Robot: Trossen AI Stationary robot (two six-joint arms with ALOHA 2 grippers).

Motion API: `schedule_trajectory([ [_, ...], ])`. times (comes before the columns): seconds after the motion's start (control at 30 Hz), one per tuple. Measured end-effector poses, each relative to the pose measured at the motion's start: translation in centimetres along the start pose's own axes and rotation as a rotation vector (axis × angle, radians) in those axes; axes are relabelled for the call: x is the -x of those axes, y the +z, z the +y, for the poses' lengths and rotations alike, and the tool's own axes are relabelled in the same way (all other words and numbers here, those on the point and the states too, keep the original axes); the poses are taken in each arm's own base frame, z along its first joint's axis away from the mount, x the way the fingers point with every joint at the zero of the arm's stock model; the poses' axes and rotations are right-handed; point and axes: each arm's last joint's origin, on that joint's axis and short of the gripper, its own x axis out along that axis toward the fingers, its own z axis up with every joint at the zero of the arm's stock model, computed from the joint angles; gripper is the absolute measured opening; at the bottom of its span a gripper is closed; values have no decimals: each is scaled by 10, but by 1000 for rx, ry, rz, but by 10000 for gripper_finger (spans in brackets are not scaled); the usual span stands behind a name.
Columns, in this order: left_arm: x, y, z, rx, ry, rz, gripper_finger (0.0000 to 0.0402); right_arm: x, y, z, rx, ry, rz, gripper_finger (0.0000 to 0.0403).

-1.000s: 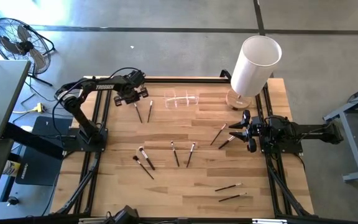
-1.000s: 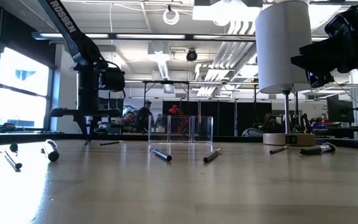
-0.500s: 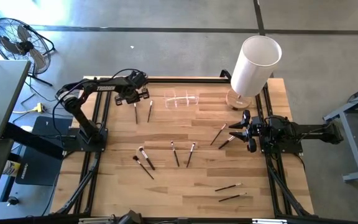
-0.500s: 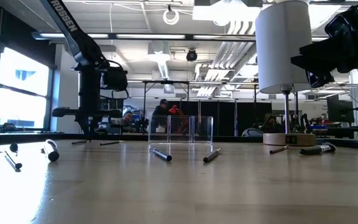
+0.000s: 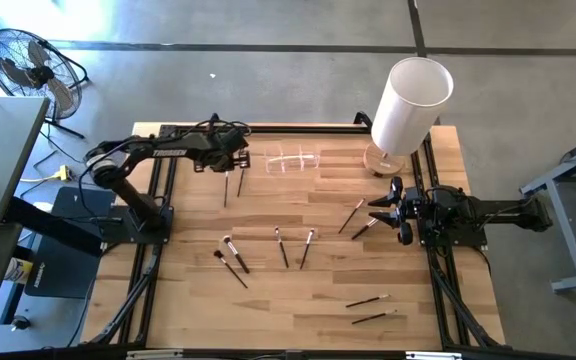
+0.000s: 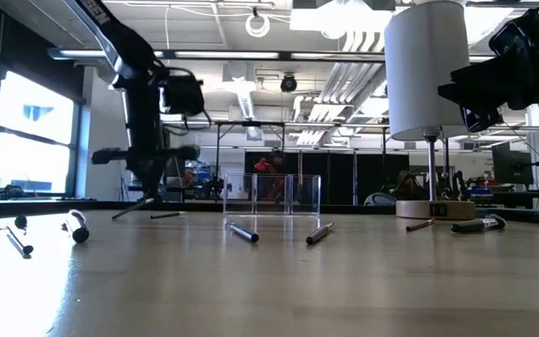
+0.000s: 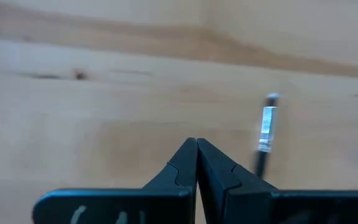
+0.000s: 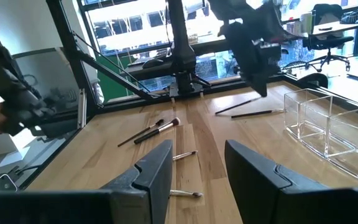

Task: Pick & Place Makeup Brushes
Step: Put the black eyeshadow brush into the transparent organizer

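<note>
Left claw (image 5: 230, 163) clamps a makeup brush (image 5: 226, 188) — tilted, tip down — right claw (image 8: 194, 163) gapes empty.

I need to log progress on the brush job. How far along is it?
Done: nothing looks placed yet; the clear holder appears empty. In hand: the left gripper, shut, seems to hold one brush tilted, with one end off the table, near the holder. Left: the other brushes lie scattered on the table. The right gripper waits open at the table's right edge.
</note>
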Motion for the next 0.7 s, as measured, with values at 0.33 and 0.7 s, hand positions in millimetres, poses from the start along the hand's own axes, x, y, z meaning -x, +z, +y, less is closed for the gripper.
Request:
schedule_trajectory([
  [0.33,70,-7,-18,-185,-308,-258,0,0,0,0,0,0,0,142],
  [0.7,107,-1,-42,-239,-600,-521,0,0,0,0,0,0,0,142],
])
